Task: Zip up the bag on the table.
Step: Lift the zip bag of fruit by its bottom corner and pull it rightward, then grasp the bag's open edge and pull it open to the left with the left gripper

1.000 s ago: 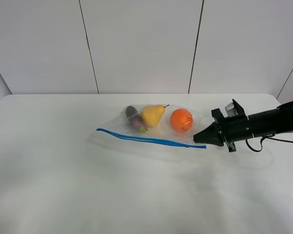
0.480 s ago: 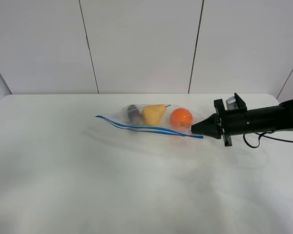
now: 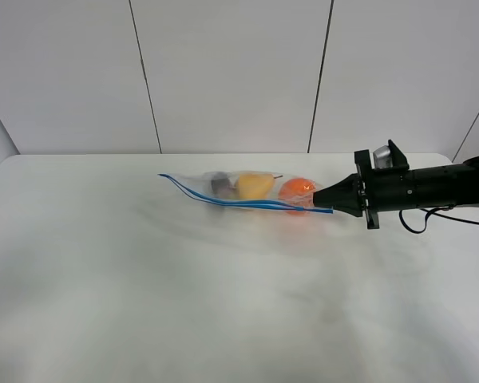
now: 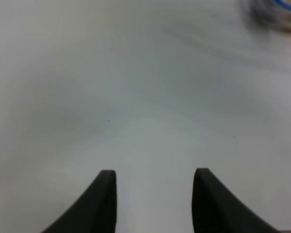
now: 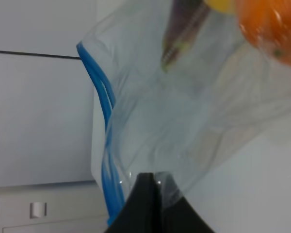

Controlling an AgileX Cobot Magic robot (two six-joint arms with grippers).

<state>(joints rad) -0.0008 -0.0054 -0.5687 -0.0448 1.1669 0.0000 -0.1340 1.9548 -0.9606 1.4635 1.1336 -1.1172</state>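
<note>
The clear bag point(image 3: 247, 191) lies on the white table point(image 3: 184, 303), its blue zipper strip point(image 3: 247, 203) held up along the near edge. An orange point(image 3: 297, 190), a yellow pear point(image 3: 254, 186) and a dark eggplant point(image 3: 220, 185) show through it. My right gripper point(image 3: 322, 199) is shut on the bag's right corner at the end of the strip. In the right wrist view the closed fingertips point(image 5: 148, 194) pinch the plastic by the blue strip point(image 5: 104, 121), with the orange point(image 5: 269, 24) beyond. My left gripper point(image 4: 154, 180) is open and empty over bare table; the left arm is out of the high view.
A grey panelled wall point(image 3: 231, 72) stands behind the table's far edge. A black cable point(image 3: 431, 219) trails under the right arm. A blurred bit of the bag shows at the corner of the left wrist view point(image 4: 276, 12).
My right gripper has risen and drawn slightly back, raising the bag's right corner and zipper edge. The fruit has stayed about where it was.
</note>
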